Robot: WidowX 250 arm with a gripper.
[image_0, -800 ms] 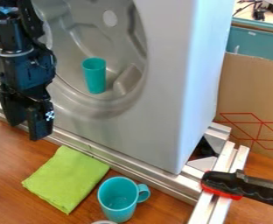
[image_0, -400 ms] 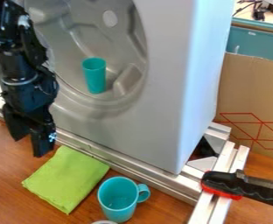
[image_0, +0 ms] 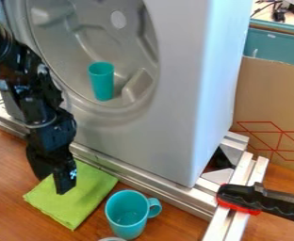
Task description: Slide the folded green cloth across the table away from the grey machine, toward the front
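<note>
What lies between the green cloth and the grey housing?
A silver metal rail runs between the cloth and the housing, as the camera view shows.

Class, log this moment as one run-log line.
gripper: open, empty, at cloth | cloth: folded | mug: upright, beside cloth | cup: in recess

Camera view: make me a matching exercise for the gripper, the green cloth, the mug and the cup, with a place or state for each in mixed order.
1. gripper
2. green cloth
3. mug
4. cup

A. inside the rounded grey recess
B. folded flat on the wooden table
C. handle pointing to the picture's right
D. hanging by the cloth, fingers apart

Pairs: 1-D, 2-B, 3-C, 4-A
</note>
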